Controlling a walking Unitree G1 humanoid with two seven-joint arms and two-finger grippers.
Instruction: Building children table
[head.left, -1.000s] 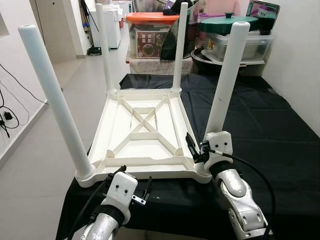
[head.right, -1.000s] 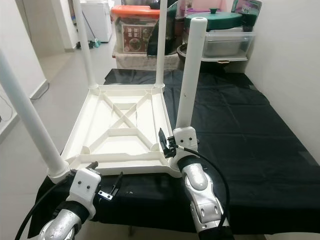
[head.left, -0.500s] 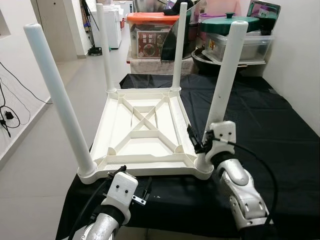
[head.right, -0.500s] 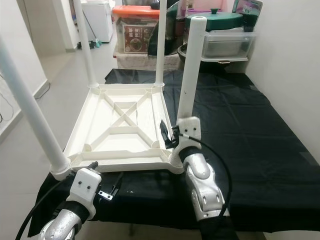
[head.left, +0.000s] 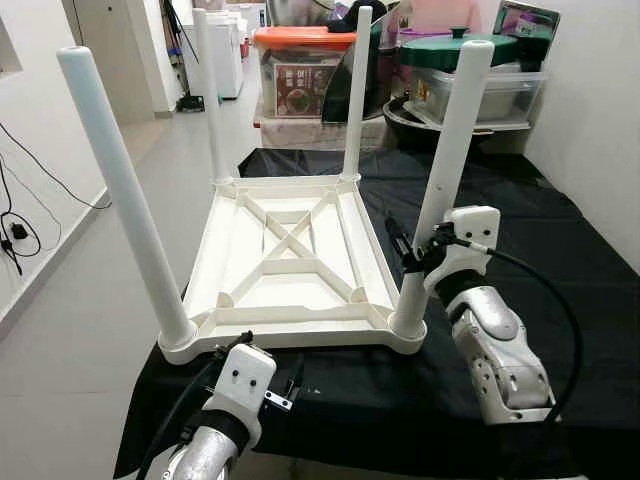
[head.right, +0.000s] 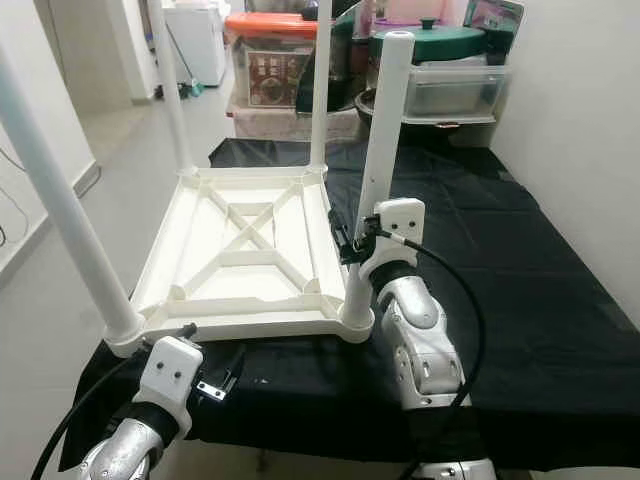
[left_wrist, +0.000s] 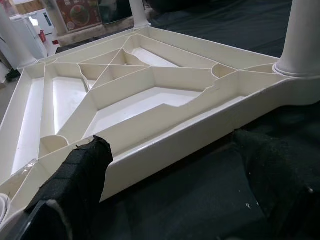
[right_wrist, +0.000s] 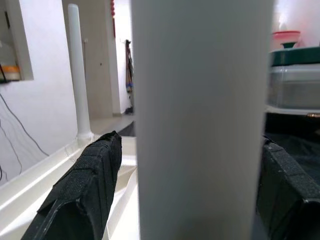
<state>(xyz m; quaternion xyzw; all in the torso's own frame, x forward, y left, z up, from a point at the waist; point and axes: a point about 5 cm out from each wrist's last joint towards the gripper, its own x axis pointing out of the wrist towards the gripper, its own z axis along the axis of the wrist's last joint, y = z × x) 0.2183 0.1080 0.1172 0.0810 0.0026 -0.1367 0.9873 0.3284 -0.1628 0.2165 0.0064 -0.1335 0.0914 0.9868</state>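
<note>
on black cloth (head.left: 560, 250), upturned cream table (head.left: 290, 265), right gripper (head.left: 412, 262) straddling leg (head.left: 448, 150), left gripper (left_wrist: 165, 200) agape

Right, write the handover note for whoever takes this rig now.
Right gripper: its fingers straddle the near right leg; whether they clamp it is unclear.
Left gripper: open, hanging just off the near edge of the tabletop.
The white tabletop lies upside down on the black cloth.
Done: all four legs stand in their corner sockets.
Left: check each leg's seating, then turn the table upright.
</note>
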